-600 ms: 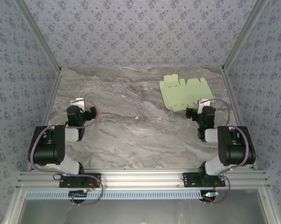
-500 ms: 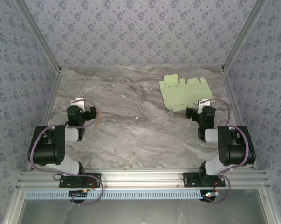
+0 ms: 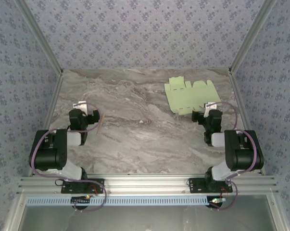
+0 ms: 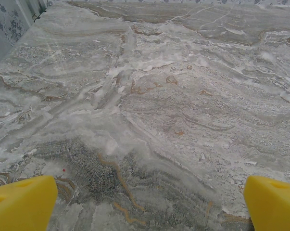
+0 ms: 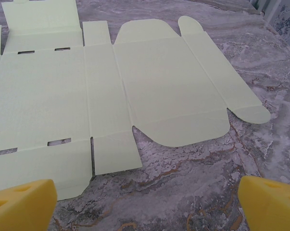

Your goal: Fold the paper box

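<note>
Lying flat, the paper box (image 5: 111,91) fronts the spread right end effector (image 5: 145,204); left end effector (image 4: 147,204), also spread, faces marble (image 4: 159,96).

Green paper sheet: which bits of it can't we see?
Right wrist view: the pale green flat card sheet runs off the left and top edges.
Top view: the right arm covers its near corner.

Paper box (image 3: 190,96): pale green card, unfolded die-cut sheet with flaps, tabs and slots, flat on marble table, far right.
</note>
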`<state>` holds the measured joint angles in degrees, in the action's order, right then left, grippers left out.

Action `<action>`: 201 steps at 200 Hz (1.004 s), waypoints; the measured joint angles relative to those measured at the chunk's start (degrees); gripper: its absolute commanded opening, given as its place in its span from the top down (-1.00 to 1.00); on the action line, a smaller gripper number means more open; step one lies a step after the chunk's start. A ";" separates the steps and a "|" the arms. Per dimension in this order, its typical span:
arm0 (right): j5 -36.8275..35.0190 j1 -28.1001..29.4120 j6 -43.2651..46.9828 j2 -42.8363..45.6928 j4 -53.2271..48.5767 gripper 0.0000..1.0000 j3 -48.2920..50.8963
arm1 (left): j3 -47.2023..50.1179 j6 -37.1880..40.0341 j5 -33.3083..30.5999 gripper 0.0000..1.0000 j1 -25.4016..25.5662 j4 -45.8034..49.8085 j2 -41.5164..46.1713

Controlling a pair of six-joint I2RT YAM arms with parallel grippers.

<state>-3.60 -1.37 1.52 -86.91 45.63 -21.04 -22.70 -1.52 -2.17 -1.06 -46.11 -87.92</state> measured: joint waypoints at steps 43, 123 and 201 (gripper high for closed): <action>0.00 0.00 0.00 0.00 0.00 -0.98 0.00 | 0.00 0.00 0.00 -0.98 -0.02 0.00 0.00; -7.56 -1.60 -7.98 17.03 -19.06 -0.98 -5.86 | -4.90 -5.14 -5.03 -0.98 -0.85 16.17 11.50; -11.28 12.44 -23.65 26.01 -45.66 -0.97 -17.68 | -12.28 -22.14 1.20 -0.96 6.25 34.95 23.67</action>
<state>-14.87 11.07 -22.13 -60.90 -0.03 -38.72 -34.98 -23.66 -0.97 5.19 -11.16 -64.25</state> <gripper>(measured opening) 0.988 0.984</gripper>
